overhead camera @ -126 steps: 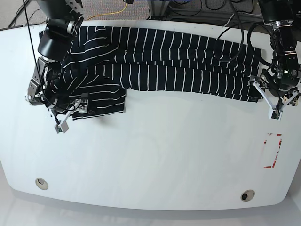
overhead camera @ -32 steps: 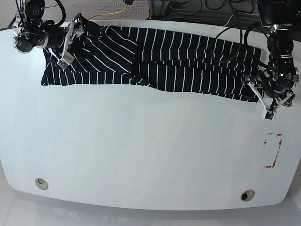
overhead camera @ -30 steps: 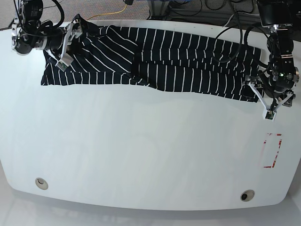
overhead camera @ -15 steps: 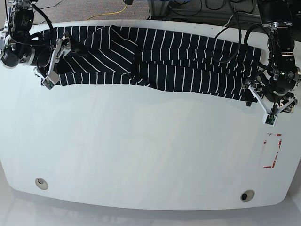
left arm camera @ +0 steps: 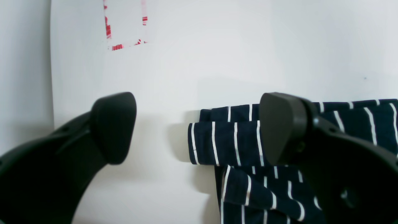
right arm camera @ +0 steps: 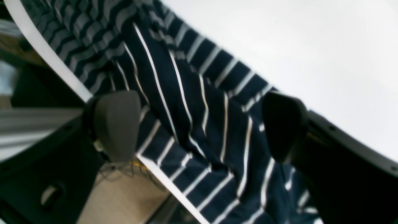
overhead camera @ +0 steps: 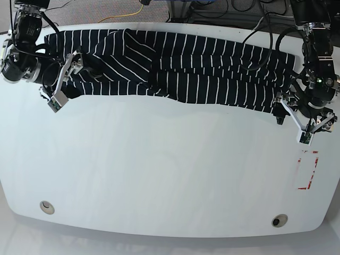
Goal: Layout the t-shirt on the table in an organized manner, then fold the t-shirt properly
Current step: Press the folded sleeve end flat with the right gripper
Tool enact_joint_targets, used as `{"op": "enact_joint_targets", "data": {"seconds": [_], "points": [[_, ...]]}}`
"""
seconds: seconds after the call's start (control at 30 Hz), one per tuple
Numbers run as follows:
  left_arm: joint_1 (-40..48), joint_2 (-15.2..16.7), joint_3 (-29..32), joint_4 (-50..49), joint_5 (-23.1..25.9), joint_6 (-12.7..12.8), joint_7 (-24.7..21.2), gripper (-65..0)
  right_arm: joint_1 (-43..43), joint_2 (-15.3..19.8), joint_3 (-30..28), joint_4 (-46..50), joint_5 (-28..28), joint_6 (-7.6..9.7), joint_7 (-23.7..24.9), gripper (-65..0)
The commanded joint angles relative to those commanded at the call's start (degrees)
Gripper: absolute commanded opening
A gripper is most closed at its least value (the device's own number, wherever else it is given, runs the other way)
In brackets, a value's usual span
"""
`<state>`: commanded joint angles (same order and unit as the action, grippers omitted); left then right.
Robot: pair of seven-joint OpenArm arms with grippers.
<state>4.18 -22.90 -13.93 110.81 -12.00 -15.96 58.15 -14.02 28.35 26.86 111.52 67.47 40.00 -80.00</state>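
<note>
Shirt position: the t-shirt (overhead camera: 180,69) is stretched as a long band along the far edge of the table (overhead camera: 159,175), its long axis running side to side in the base view.
Left gripper (overhead camera: 302,118): jaws are held apart and empty; the nearest folded shirt corner (left arm camera: 224,149) lies just ahead, between the fingers.
Right gripper (overhead camera: 62,82): jaws are spread wide over the opposite end, with nothing clamped; fabric (right arm camera: 199,112) lies under it by the table rim.
Shirt look: very dark with thin white stripes, bunched and doubled over, not yet flat.
Nearer arm: each end is judged closest to its own gripper.
</note>
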Motion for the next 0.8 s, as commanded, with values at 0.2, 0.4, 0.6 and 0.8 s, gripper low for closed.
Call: {"op": "enact_joint_targets", "data": {"seconds": [0.2, 0.4, 0.6, 0.8], "points": [[0.88, 0.09, 0.00, 0.09, 0.00, 0.00, 0.00, -5.1, -1.05, -1.05, -0.79, 0.18, 0.09, 0.00, 0.00, -5.9], [0.88, 0.09, 0.00, -0.09, 0.00, 0.00, -0.09, -5.1, -2.90, -1.67, -4.31, -0.44, 0.00, 0.00, 0.00, -5.9], [0.70, 0.09, 0.00, -0.18, 0.00, 0.00, -0.09, -5.1, -4.92, -1.58, -10.20, -4.75, 0.00, 0.00, 0.00, -5.9], [0.62, 0.09, 0.09, -0.26, 0.00, 0.00, -0.09, -5.1, -5.27, -0.53, -14.15, -5.98, 0.00, 0.00, 0.00, -5.9]]}}
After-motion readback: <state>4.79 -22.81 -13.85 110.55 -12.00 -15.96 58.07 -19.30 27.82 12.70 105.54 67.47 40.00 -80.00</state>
